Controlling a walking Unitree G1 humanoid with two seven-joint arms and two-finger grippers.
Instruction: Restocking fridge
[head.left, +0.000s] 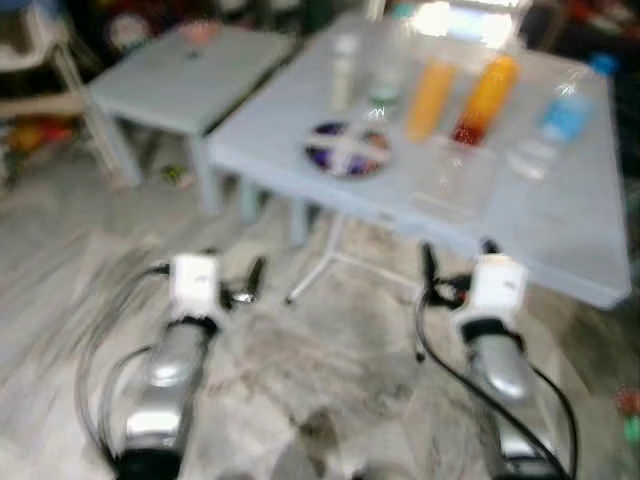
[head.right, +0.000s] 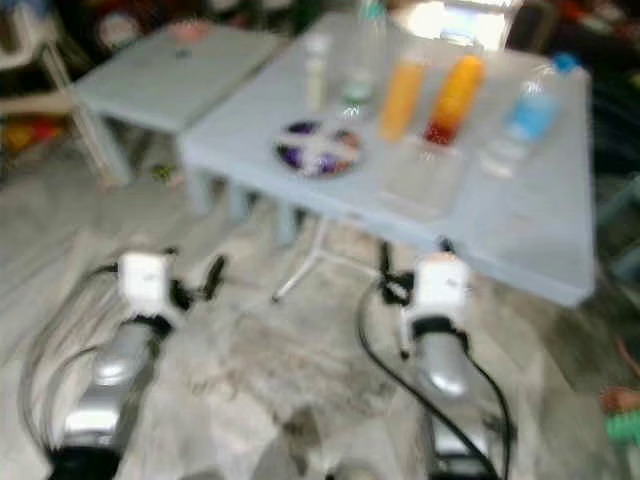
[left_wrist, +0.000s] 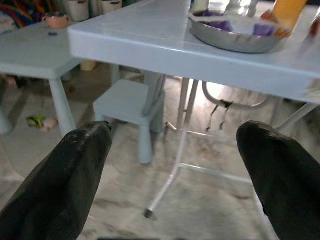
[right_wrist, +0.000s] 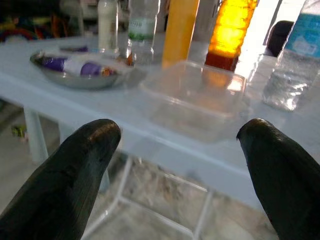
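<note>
Spreading wide on both the left gripper (left_wrist: 172, 175) and right gripper (right_wrist: 175, 170), holding nothing, readying for a pick. Facing the table (head.left: 560, 225) edge, likely approaching, with orange bottles (right_wrist: 227, 30), water bottle (right_wrist: 295, 60), clear container (right_wrist: 195, 95) and metal dish (right_wrist: 75, 72) waiting on top.

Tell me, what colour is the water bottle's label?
Blue. The water bottle label shows best in the right wrist view.

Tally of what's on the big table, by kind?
Orange bottles: 2
Water bottles: 2
White bottle: 1
Metal dish: 1
Clear container: 1
Total: 7
</note>
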